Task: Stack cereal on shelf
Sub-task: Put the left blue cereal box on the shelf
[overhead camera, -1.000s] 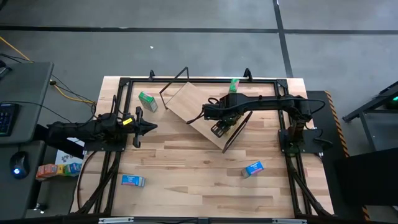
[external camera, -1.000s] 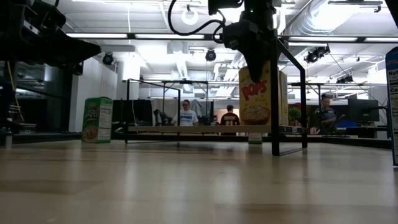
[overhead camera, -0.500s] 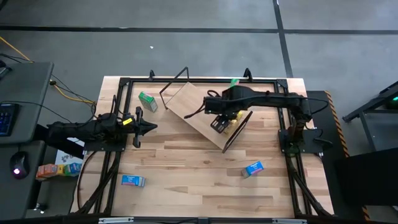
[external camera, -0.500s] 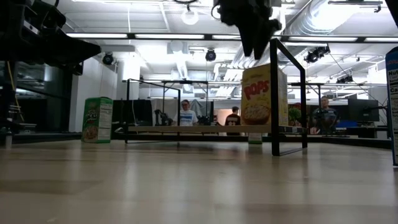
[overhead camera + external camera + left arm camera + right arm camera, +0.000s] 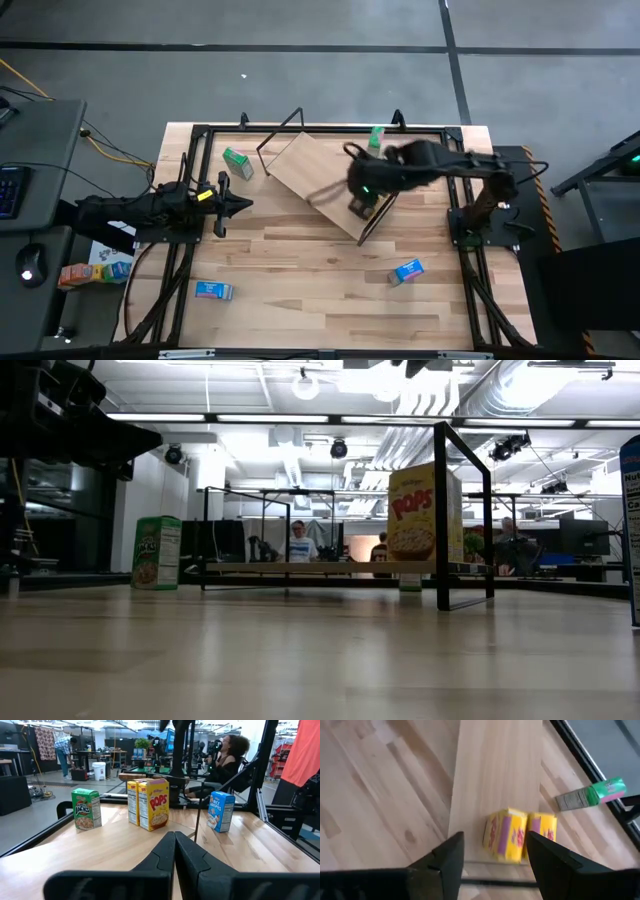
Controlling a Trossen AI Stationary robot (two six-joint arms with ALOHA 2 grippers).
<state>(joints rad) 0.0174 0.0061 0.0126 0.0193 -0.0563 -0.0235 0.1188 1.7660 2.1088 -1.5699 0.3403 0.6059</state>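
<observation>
Pulled back since a second ago, the right pincer (image 5: 362,190) no longer sits low over the yellow boxes; it has lifted up and away toward the right side of the shelf (image 5: 310,172), and in the low view it has left the picture but for a dark bit at the top edge. Its fingers (image 5: 451,855) stand spread with nothing between them.

Two yellow-orange Pops boxes (image 5: 520,834) stand side by side, touching, on the light-wood shelf, close to its right edge by the black wire frame (image 5: 440,520). From table height the front Pops box (image 5: 418,513) stands upright just left of the frame's post. The left wrist view shows the pair (image 5: 148,803) upright as well.

One green cereal box (image 5: 237,160) sits on the tabletop (image 5: 300,290) just left of the shelf, toward the far left corner. Another green box (image 5: 376,137) lies at the far edge, behind the shelf's right end. A blue box (image 5: 408,270) rests on the near right part of the tabletop, well apart from the shelf, and a second blue box (image 5: 213,291) lies near the left front corner.

At the left edge of the tabletop waits the left pincer (image 5: 228,204), its fingers (image 5: 176,851) pressed together and empty.

People show in the room beyond the tabletop.
</observation>
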